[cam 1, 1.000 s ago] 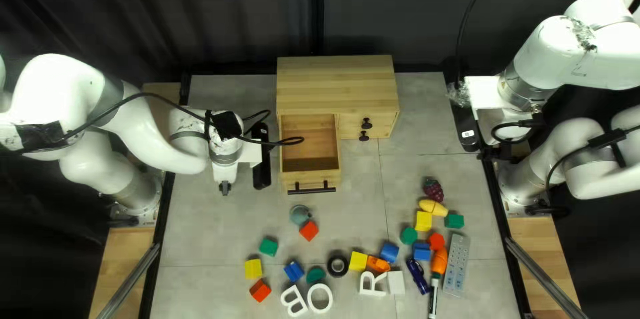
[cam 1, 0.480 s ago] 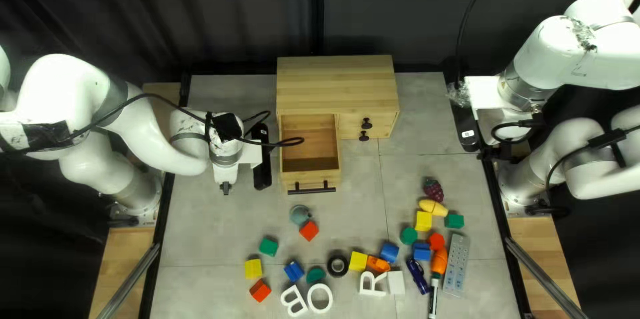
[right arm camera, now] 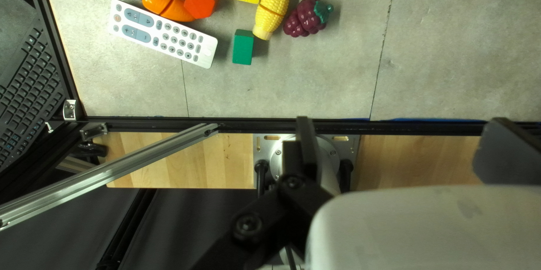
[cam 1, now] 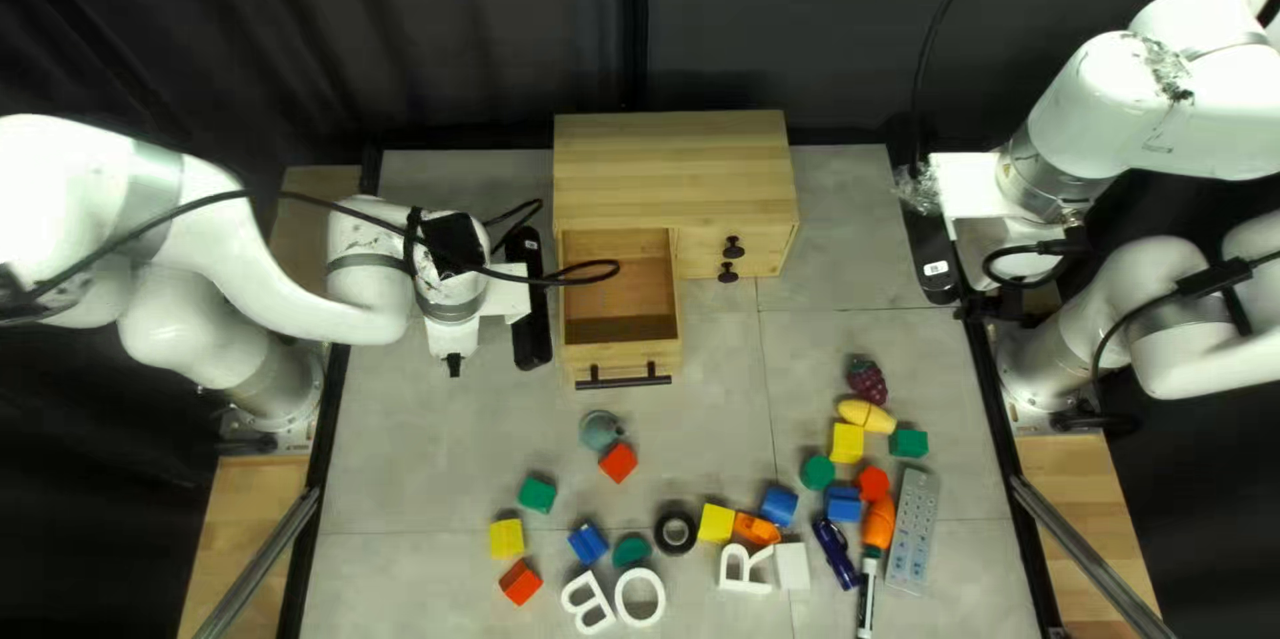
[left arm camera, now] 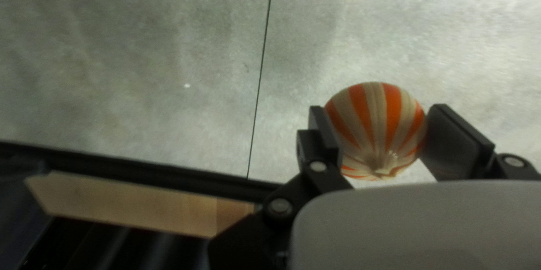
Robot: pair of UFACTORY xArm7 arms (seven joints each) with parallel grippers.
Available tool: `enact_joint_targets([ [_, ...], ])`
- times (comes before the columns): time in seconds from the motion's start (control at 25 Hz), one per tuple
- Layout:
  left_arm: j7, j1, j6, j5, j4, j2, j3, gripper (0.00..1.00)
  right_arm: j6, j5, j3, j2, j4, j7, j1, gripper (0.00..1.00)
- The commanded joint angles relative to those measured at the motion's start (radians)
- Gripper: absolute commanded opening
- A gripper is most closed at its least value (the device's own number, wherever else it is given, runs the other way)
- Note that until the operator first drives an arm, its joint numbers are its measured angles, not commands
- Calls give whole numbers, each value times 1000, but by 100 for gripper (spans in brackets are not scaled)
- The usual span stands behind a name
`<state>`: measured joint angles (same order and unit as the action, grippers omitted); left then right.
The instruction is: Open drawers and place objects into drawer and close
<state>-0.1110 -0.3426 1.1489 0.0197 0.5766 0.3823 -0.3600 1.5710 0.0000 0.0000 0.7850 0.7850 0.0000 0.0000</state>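
My left gripper [cam 1: 454,366] hangs beside the wooden cabinet [cam 1: 674,166], left of its pulled-out drawer [cam 1: 622,375], in the top left view. That drawer's visible inside holds nothing. The two small drawers with dark knobs are closed. In the left wrist view my left gripper [left arm camera: 380,137] is shut on an orange-and-cream striped round object [left arm camera: 376,126], held from two sides. At the right table edge is my right gripper [cam 1: 990,306]. Seen in its wrist view, my right gripper [right arm camera: 403,146] stands wide open with nothing between its fingers.
Blocks, white letters [cam 1: 640,598] and a black ring [cam 1: 675,531] lie toward the near edge. At the right are a remote [cam 1: 914,532], toy corn [cam 1: 868,416] and toy grapes [cam 1: 867,380]. A grey-green object [cam 1: 600,428] lies before the drawer. A cable crosses above the drawer.
My left arm has shifted, its gripper moving slightly right and toward the far edge, nearer the open drawer. The right arm, the cabinet and the loose objects look unmoved.
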Motion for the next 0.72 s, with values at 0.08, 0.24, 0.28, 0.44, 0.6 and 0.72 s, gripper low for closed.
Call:
enact_joint_targets([
  [0.08,-79,-3,203,83,273,-68,-82,24,0,0,0,0,0,0,0,100],
  [0.24,-126,-13,288,191,480,-205,-139,28,0,0,0,0,0,0,0,100],
  [0.28,-140,-11,299,236,540,-259,-151,28,0,0,0,0,0,0,0,100],
  [0.44,-172,0,268,335,614,-361,-160,39,0,0,0,0,0,0,0,100],
  [0.6,-212,-6,116,414,557,-407,-149,48,0,0,0,0,0,0,0,100],
  [0.72,-225,-12,47,431,509,-397,-143,55,0,0,0,0,0,0,0,100],
])
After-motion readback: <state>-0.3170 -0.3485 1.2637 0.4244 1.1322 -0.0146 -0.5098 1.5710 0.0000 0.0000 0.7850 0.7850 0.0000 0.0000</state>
